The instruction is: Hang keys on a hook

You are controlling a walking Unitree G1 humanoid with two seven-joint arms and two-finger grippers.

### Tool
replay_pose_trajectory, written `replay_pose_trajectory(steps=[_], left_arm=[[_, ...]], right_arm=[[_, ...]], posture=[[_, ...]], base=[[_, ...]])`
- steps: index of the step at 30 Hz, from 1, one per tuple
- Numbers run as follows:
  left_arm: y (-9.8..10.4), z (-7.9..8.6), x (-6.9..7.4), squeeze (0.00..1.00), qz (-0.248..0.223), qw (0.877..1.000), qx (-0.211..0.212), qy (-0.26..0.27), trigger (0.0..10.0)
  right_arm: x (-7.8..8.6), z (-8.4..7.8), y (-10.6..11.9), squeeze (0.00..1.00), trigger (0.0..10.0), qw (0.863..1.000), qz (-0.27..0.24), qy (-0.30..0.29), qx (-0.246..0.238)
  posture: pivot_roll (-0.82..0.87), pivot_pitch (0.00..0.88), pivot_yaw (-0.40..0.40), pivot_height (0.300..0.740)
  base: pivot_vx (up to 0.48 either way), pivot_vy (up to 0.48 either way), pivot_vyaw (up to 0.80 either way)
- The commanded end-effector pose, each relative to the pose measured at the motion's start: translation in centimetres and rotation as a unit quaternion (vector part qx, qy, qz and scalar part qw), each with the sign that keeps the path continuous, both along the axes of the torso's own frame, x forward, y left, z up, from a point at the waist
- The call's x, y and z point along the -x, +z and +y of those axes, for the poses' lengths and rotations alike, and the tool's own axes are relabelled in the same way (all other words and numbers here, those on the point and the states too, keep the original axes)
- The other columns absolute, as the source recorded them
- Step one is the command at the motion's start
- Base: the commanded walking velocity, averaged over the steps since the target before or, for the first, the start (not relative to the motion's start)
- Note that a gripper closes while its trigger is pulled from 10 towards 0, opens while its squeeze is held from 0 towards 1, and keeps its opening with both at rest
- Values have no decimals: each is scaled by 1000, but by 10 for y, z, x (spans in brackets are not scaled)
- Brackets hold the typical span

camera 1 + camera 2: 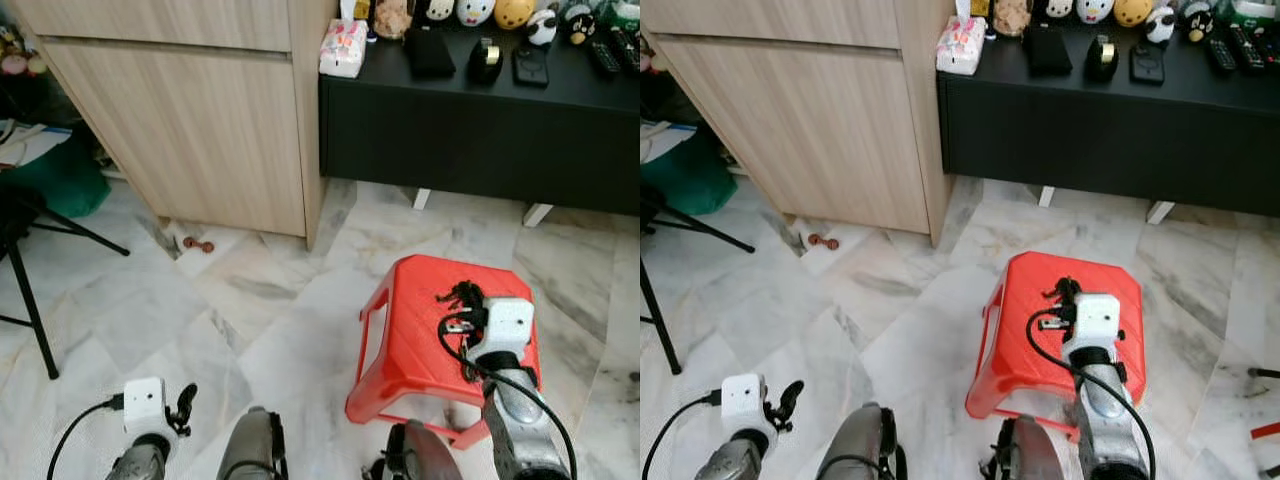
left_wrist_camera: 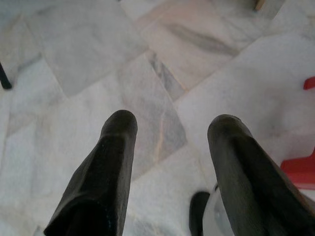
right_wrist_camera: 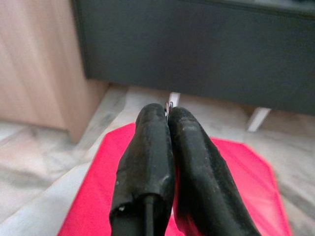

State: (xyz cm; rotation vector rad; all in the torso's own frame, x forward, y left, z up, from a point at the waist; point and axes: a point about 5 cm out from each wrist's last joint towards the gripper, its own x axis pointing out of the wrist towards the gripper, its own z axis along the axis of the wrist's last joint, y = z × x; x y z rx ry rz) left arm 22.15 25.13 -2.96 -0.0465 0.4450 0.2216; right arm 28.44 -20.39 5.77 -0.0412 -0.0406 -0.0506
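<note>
My right gripper point(image 1: 461, 296) hovers over the far part of a red plastic stool point(image 1: 420, 345), fingers pressed together. In the right wrist view a thin sliver of metal, the keys point(image 3: 169, 104), pokes out between the shut fingertips point(image 3: 152, 115); the rest of the keys is hidden. My left gripper point(image 1: 185, 400) hangs low on the left above the marble floor, and the left wrist view shows its two fingers point(image 2: 118, 128) spread apart with nothing between them.
A light wooden cabinet point(image 1: 200, 120) stands ahead on the left. A black low console point(image 1: 480, 125) carrying toys, remotes and a tissue pack point(image 1: 343, 48) runs along the right. Black stand legs point(image 1: 30, 290) and a small brown object point(image 1: 197, 244) are on the floor.
</note>
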Motion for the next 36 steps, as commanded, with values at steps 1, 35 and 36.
replay_pose_trajectory(steps=[1, 35, 36], left_arm=[[-10, 2, 12, 0, 28, 999, 8, 17, 10000], [-12, 5, 12, 0, 39, 998, 24, 45, 10000], [-12, 6, 11, 0, 36, 998, 25, 47, 10000]], right_arm=[[3, -5, 5, 0, 10000, 1000, -8, -16, 2], [-10, -12, 19, 0, 10000, 996, -4, -68, -50], [-10, -12, 19, 0, 10000, 996, -4, -68, -50]], posture=[[121, 127, -32, 642], [105, 51, -37, 642], [105, 51, -37, 642]], base=[[0, 0, 0], [-153, 0, 0], [-311, 0, 0]])
